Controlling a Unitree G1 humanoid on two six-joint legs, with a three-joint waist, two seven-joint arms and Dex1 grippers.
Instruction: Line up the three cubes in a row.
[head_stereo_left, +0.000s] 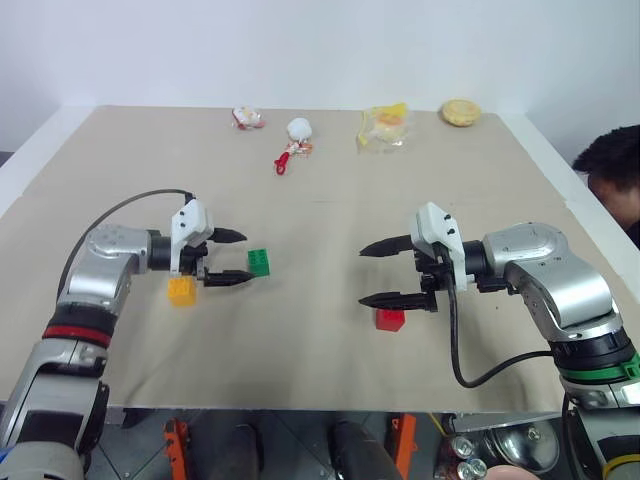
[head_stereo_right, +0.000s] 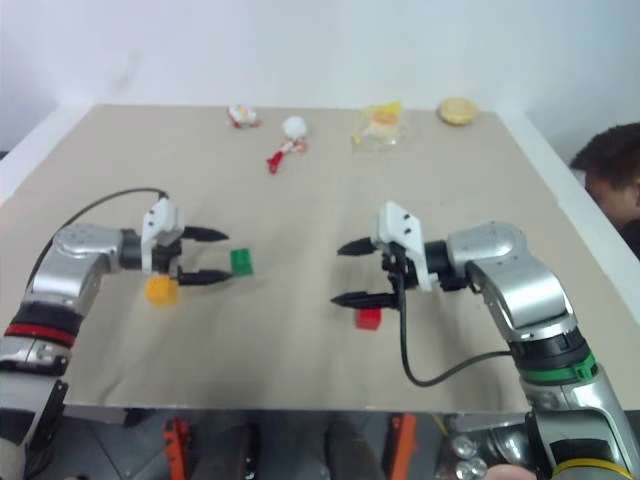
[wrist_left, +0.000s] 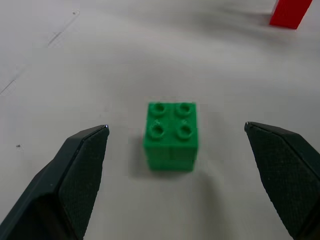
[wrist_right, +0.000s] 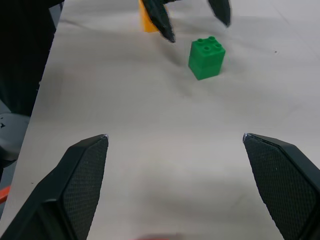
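Observation:
Three studded cubes rest on the tan table (head_stereo_left: 320, 190). The green cube (head_stereo_left: 259, 262) stands upright just past the tips of my left gripper (head_stereo_left: 236, 258), which is open and points right at it without touching; the left wrist view has the green cube (wrist_left: 170, 135) ahead of the two fingers. Under that gripper's lower finger sits the yellow-orange cube (head_stereo_left: 181, 291). The red cube (head_stereo_left: 390, 319) lies just below my right gripper (head_stereo_left: 374, 274), which is open, empty and points left.
Along the far edge lie a small red-and-white toy (head_stereo_left: 246, 118), a white ball-shaped toy with a red piece (head_stereo_left: 296, 135), a crumpled yellow wrapper (head_stereo_left: 384, 126) and a round bun (head_stereo_left: 460, 112). A person's head (head_stereo_left: 615, 175) shows past the right edge.

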